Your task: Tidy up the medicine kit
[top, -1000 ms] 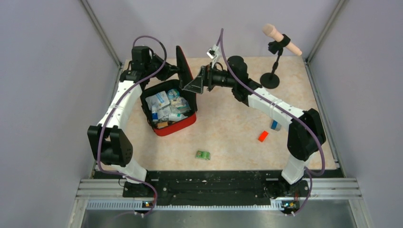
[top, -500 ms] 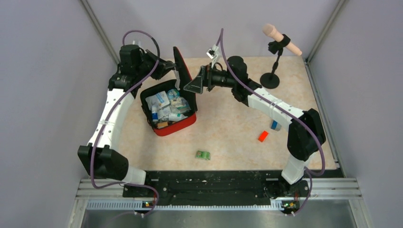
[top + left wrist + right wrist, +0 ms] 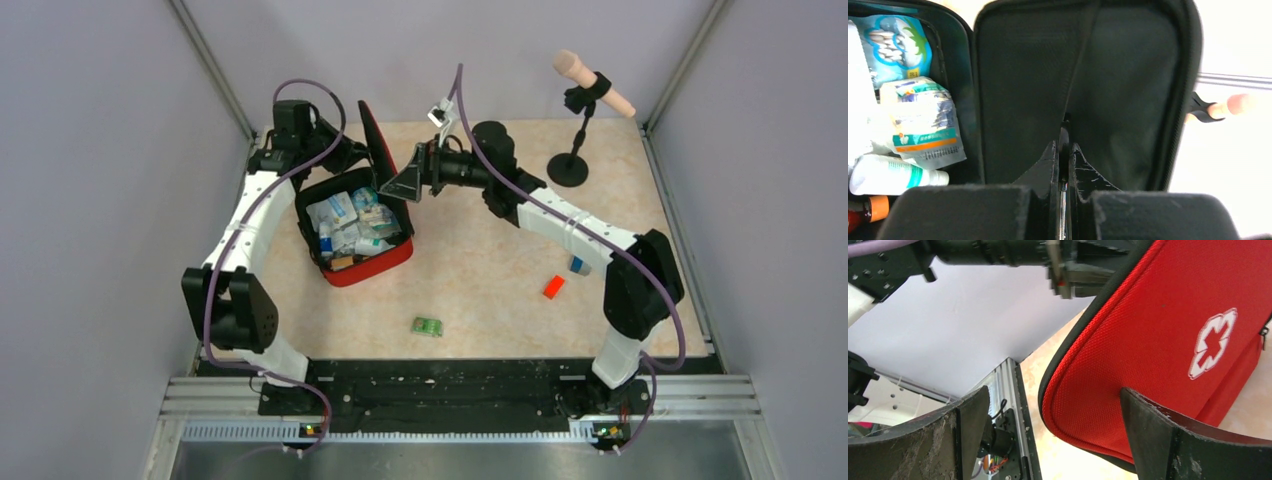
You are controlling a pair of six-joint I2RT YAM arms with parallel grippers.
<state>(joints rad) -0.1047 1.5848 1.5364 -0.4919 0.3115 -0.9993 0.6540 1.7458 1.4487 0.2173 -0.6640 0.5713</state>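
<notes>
Table (image 3: 480,280); left pincer (image 3: 1064,146) pinches medicine kit (image 3: 375,266) lid.

So the medicine kit (image 3: 378,264) is a red soft zip case, squarish with rounded corners, sitting open on the tabletop (image 3: 480,280) in the upper left of the overhead view. The bottom half lies flat, a bit skewed to the tabletop edges, and it's stuffed with white and teal packets (image 3: 350,220), plus a white tube (image 3: 893,175). The lid (image 3: 378,140) stands nearly upright along the far-right side, black lining (image 3: 1023,90) facing the contents, white cross (image 3: 1215,342) on the red outside.
</notes>
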